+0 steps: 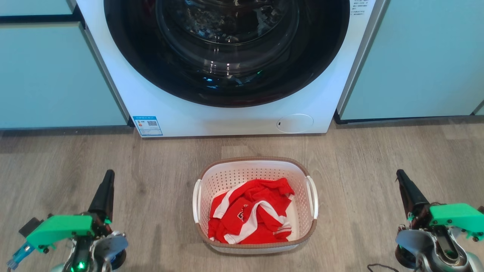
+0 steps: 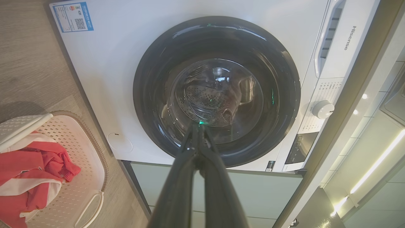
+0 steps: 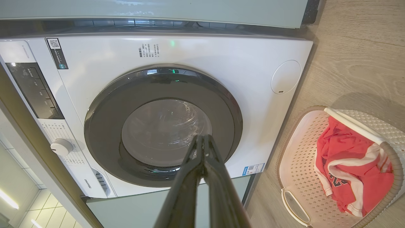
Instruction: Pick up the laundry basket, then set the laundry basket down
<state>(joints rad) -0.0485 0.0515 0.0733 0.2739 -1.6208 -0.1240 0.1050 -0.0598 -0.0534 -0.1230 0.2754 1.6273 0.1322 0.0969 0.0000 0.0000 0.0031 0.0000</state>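
The laundry basket point(image 1: 252, 159) stands on the wooden floor point(image 1: 151, 170) just in front of the washing machine point(image 1: 234, 121), centred below its round door, with a red-and-white jersey point(image 1: 251, 213) heaped inside. The left claw point(image 1: 107, 181) and right claw point(image 1: 401, 177) hang farther out from the washing machine than the basket's far rim, one to each side and well apart from it. Both have their fingers pressed together and grip nothing. As I judge it, the main risk is an uneven lift: the thin white handles point(image 1: 313, 196) offer little hold, and if one claw catches its handle before the other, the light basket could tip and spill the jersey. A closed claw could also nudge it toward the washing machine instead of taking it. The head view cuts off the washing machine partway up its door. The drum behind the dark glass is hard to read, and the jersey hides most of the basket's bottom. Each wrist view cuts off part of the basket.
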